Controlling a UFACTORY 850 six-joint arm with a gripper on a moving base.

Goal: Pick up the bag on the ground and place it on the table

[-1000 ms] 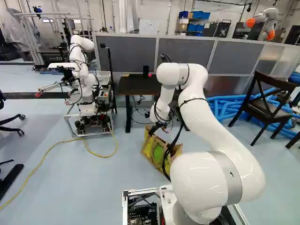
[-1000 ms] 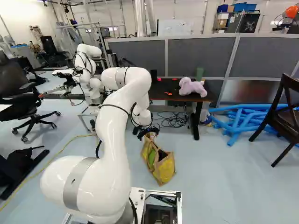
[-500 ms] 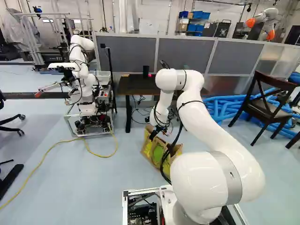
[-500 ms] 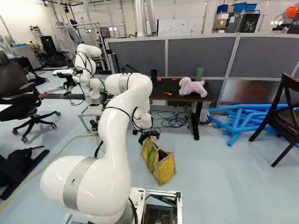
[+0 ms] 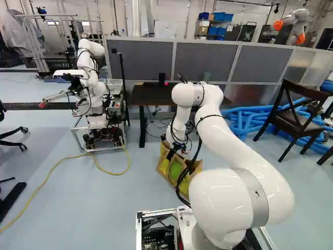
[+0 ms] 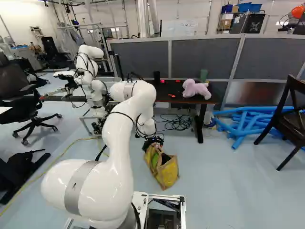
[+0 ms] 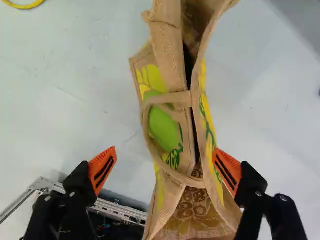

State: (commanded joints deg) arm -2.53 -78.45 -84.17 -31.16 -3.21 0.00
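My gripper (image 5: 175,152) is low at the bag's upper end in the left base view. The tan, yellow and green bag (image 6: 167,172) stands on the floor, its mouth partly open. From the wrist, the gripper (image 7: 165,171) is open, with the bag (image 7: 163,126) running between and ahead of its fingers. One orange pad (image 7: 102,170) has floor showing between it and the bag; the other pad (image 7: 227,171) overlaps the bag's side, and contact cannot be told. A looped handle (image 7: 149,131) lies across the bag's near panel. The dark table (image 6: 164,89) stands beyond.
On the table are a pink plush toy (image 6: 195,89), a green cylinder and small red items. Another robot (image 5: 92,88) stands at the left. Blue tubes (image 6: 248,121) and a dark chair (image 5: 297,117) are at the right. A yellow cable (image 5: 49,174) crosses the floor.
My arm has come down, bringing the gripper lower over the bag's upper end. The bag shows no clear movement, and the base has stayed in place.
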